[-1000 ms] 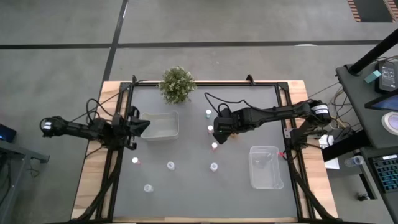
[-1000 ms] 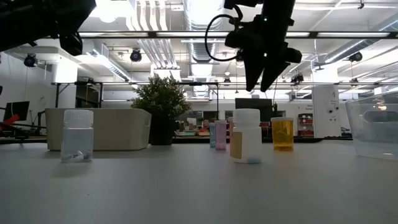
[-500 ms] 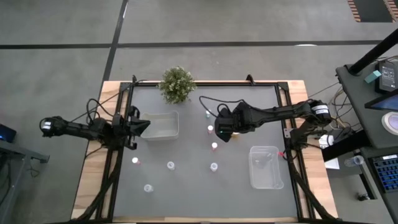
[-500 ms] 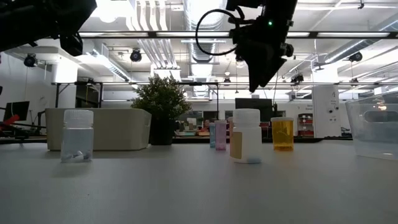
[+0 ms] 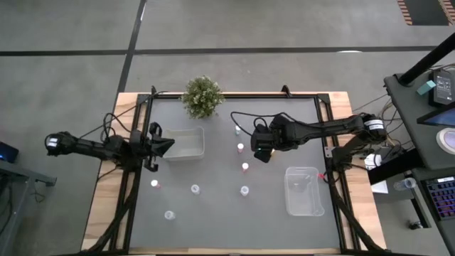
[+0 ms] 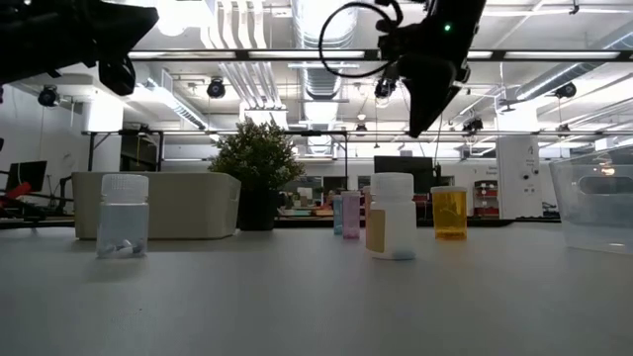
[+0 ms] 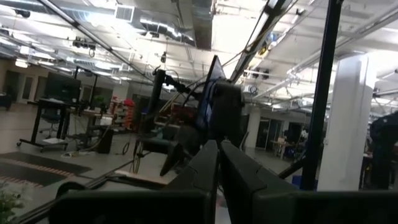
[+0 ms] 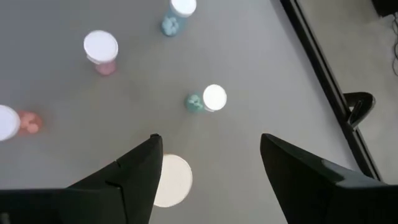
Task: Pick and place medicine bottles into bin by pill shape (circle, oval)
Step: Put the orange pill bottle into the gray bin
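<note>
Several small white-capped medicine bottles stand upright on their bases on the grey table: three in a column [image 5: 241, 147] at the centre, others near the front [image 5: 195, 188]. In the low view one is orange-amber [image 6: 449, 213]. My right gripper [image 5: 261, 150] hangs open above the table, just right of the central column. It touches nothing. In its wrist view [image 8: 211, 146] a white cap [image 8: 172, 180] lies below, between the fingers. My left gripper [image 5: 165, 144] is shut and empty at the left side of the left bin [image 5: 186, 142].
A green potted plant [image 5: 202, 96] stands at the far edge. A second clear bin [image 5: 304, 190] sits at the right front. Black frame rails run along the table's sides. Bare grey table lies between the bottle column and the right bin.
My right gripper has moved a little toward the table's right edge and slightly up, staying above the central bottles. The bottles have not moved.
</note>
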`<control>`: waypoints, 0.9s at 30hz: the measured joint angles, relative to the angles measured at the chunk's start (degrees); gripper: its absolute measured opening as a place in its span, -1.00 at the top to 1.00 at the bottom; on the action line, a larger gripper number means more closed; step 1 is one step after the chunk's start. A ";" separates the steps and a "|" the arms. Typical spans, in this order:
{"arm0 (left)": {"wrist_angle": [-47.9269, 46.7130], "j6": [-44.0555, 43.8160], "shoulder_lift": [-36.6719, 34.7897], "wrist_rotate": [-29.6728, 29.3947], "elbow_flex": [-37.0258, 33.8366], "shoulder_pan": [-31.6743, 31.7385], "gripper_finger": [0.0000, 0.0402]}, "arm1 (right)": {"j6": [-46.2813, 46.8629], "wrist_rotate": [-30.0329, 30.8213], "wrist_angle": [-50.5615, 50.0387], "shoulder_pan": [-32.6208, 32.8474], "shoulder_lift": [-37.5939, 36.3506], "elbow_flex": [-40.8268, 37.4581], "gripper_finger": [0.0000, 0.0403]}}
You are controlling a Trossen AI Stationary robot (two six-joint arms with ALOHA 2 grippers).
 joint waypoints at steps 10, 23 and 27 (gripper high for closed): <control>0.39 0.00 1.60 -0.67 0.02 0.00 0.99 | -2.06 0.02 0.61 0.00 -6.26 -0.54 -0.22; 0.58 0.00 1.76 -0.89 0.02 0.00 0.99 | -4.53 0.00 6.02 2.51 -13.38 -8.25 -0.22; 0.72 0.00 1.74 -0.88 0.02 0.00 0.99 | -7.08 -1.63 11.45 3.55 -16.53 -12.98 -0.22</control>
